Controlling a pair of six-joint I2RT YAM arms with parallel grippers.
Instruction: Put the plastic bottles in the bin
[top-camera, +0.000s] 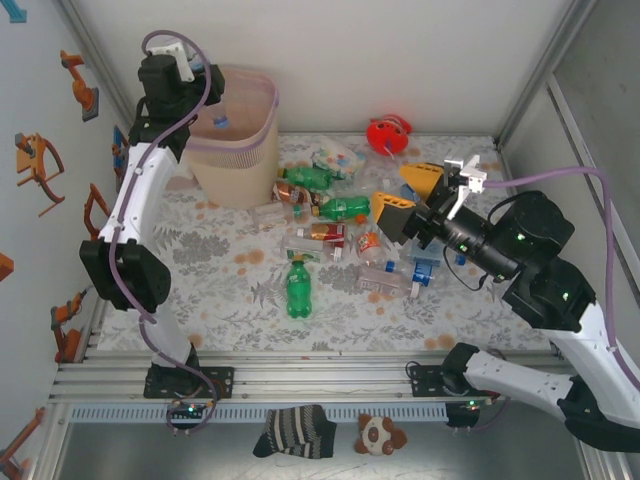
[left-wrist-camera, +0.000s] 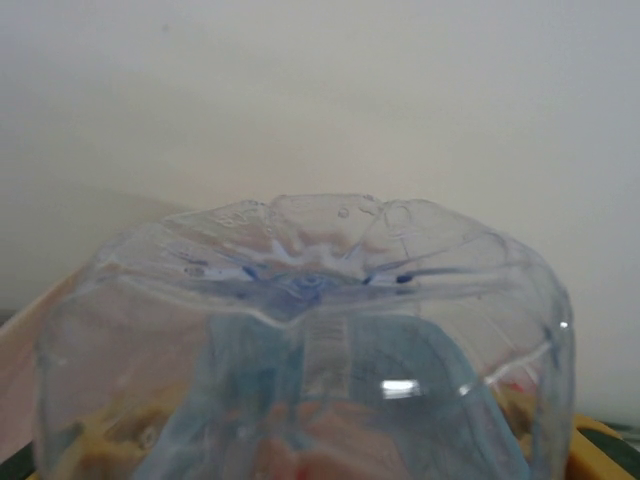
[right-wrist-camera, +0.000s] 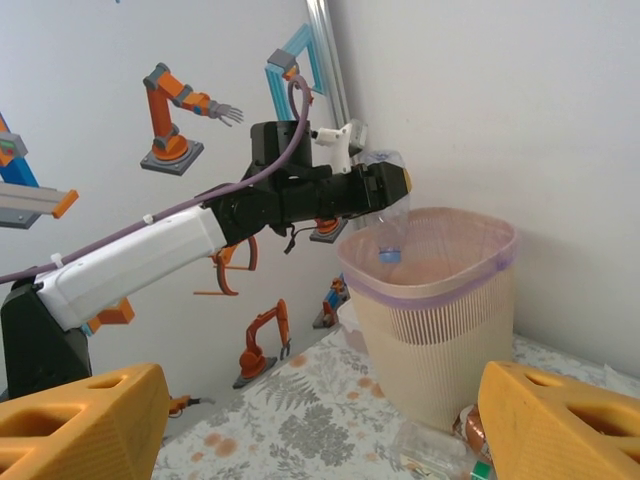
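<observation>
My left gripper (right-wrist-camera: 392, 188) is shut on a clear bottle (right-wrist-camera: 392, 225) and holds it over the pale pink bin (right-wrist-camera: 440, 300), blue cap pointing down just inside the rim. The bottle's clear base (left-wrist-camera: 300, 330) sits right against the left wrist camera. From above, the left gripper (top-camera: 212, 90) hangs over the bin (top-camera: 240, 165) at the back left. My right gripper (top-camera: 408, 192) is open with nothing between its yellow fingers (right-wrist-camera: 80, 425), above the pile of bottles. On the table lie green bottles (top-camera: 298, 288) (top-camera: 343, 208), a red-labelled one (top-camera: 322, 232) and clear ones (top-camera: 385, 280).
A red round toy (top-camera: 388, 133) sits at the back of the flowered table. A striped sock (top-camera: 293, 432) and a small plush (top-camera: 380, 434) lie below the front rail. A clear bottle (right-wrist-camera: 440, 455) rests beside the bin's foot.
</observation>
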